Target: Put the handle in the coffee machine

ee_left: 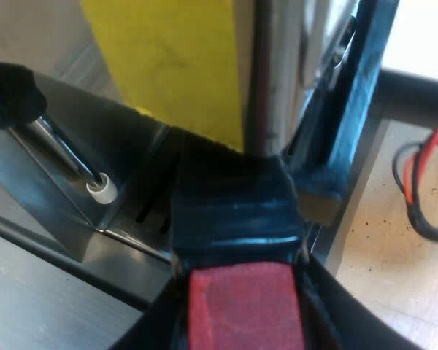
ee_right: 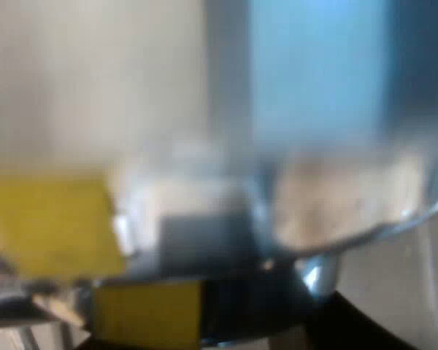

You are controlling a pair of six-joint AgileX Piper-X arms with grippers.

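Note:
The holder's dark handle (ee_left: 233,204) runs from its red end (ee_left: 244,306) up to the espresso machine's front (ee_left: 277,65), just beside a yellow panel (ee_left: 168,58). My left gripper (ee_left: 244,324) is shut on the handle at the red end, a black finger (ee_left: 150,332) on each side. The holder's metal head is hidden behind the handle, under the machine's shiny column. My right gripper (ee_right: 292,332) hovers very close to a curved shiny metal rim (ee_right: 365,226) and yellow patches (ee_right: 51,226); everything there is blurred.
A steam wand (ee_left: 66,149) with a white tip (ee_left: 101,188) slants down over the slotted metal drip tray (ee_left: 142,197), close to the handle. A black knob (ee_left: 11,91) sits at the wand's upper end. Beside the machine lies a wooden surface (ee_left: 394,248).

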